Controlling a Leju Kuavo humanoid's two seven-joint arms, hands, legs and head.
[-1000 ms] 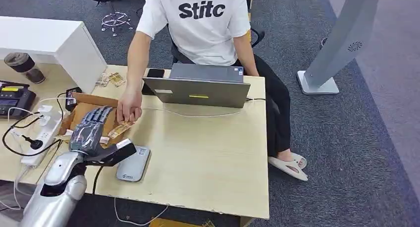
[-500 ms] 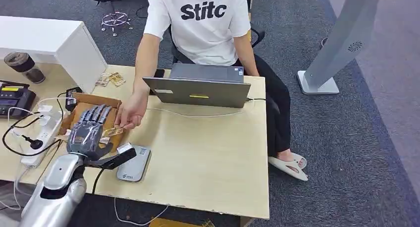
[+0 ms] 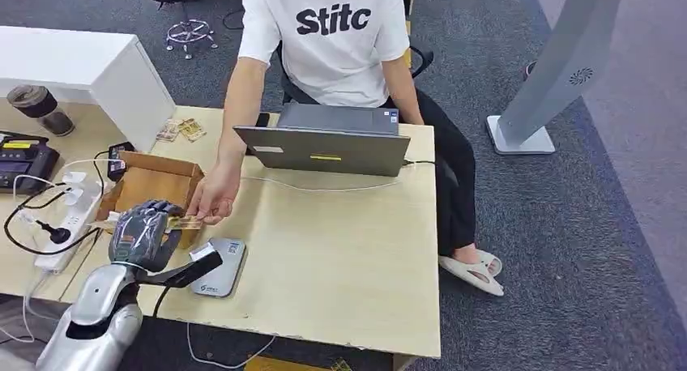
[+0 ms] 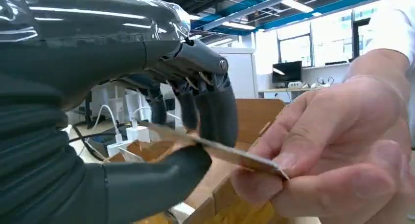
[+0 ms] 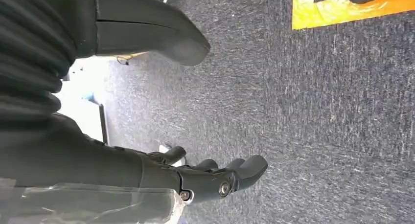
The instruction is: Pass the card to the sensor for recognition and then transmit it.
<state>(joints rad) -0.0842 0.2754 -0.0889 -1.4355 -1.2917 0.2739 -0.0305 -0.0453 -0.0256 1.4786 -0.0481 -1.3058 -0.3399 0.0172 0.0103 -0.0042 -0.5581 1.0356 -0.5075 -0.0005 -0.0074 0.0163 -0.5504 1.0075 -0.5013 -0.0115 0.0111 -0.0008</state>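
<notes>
- Office/lab space: grey carpet (image 3: 559, 225), wooden bench (image 3: 340, 249) with laptop (image 3: 324, 148)
- Power strip (image 3: 69, 217), office chair base (image 3: 188, 32)
- Monitors (image 4: 287, 72), ceiling strip lights (image 4: 303, 4) in left wrist view

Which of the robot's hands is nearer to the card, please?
The left. The left hand pinches the card over the desk, opposite the person's hand. The right hand hangs open above the carpet, away from the desk.

A light wooden desk (image 3: 340, 257) stands on dark grey carpet (image 3: 567, 249), with perhaps bright windows (image 4: 333, 38) behind.
</notes>
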